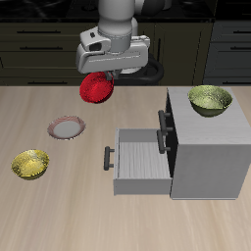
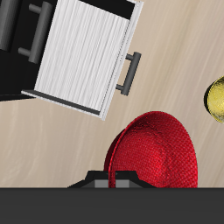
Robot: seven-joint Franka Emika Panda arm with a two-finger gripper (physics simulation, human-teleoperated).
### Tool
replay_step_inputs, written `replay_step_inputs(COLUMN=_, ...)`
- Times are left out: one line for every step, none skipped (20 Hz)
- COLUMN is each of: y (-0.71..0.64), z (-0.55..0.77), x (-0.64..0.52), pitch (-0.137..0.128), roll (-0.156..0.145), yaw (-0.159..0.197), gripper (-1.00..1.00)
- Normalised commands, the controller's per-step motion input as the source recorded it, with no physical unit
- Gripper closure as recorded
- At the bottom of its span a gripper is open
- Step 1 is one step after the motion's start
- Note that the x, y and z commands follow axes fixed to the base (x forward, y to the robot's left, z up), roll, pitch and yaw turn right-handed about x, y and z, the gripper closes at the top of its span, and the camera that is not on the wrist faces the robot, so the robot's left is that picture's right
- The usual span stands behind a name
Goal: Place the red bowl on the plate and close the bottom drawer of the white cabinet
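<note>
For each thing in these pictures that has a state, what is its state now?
gripper: shut on the red bowl
red bowl: lifted, tilted, off the table
plate: empty, on the table
bottom drawer: pulled open
yellow-green bowl: upright on the white cabinet

Glossy, pebbly-textured red bowl (image 2: 150, 153); matt wood-grain table (image 1: 59, 211); ribbed grey bottom drawer (image 2: 87, 54) interior.

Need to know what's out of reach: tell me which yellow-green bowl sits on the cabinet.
The yellow-green bowl on the white cabinet top; the other yellow-green bowl rests on the table near the plate.
</note>
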Motion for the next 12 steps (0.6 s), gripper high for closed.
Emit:
replay_step_inputs(y=0.03, z=-0.04, x=-0.07, pitch=0.048, roll=0.011, yaw=-0.046, gripper=1.00)
replay_step_inputs(y=-0.16, z=0.15, x=-0.22, pitch=-0.098, roll=-0.138, yaw=-0.220, gripper=1.00)
replay_step_inputs(y=-0.04, z=0.06, x=-0.03, pitch=-0.037, roll=-0.041, yaw=-0.039, gripper=1.00)
replay_step_inputs(y=-0.16, z=0.26, x=-0.15, pitch=-0.045, roll=-0.055, yaw=-0.232, gripper=1.00)
replay_step_inputs(y=-0.07, z=0.12, x=-0.11, pitch=0.061, roll=-0.023, yaw=-0.230, gripper=1.00)
replay_step_inputs(y=0.09, z=0.06, x=0.00, pitch=-0.061, roll=0.036, yaw=0.102, gripper=1.00)
replay_step_inputs(y=-0.13, z=0.21, x=-0.14, pitch=-0.044, roll=-0.057, yaw=-0.197, gripper=1.00)
replay_step_inputs(y=0.00, z=0.12, x=-0.01, pitch=-0.067, roll=-0.016, yaw=-0.014, gripper=1.00)
replay_step_inputs(y=0.00, z=0.00, x=0.00, pitch=0.000, roll=0.000, yaw=0.000, gripper=1.00)
replay_step_inputs(y=-0.03, z=0.08, x=-0.04, pitch=-0.017, roll=-0.027, yaw=-0.064, gripper=1.00)
replay_step_inputs(y=0.03, z=0.05, x=0.02, pitch=-0.052, roll=0.015, yaw=0.072, gripper=1.00)
replay_step_inputs(y=-0.01, z=-0.02, x=0.02, pitch=0.034, roll=0.006, yaw=-0.034, gripper=1.00)
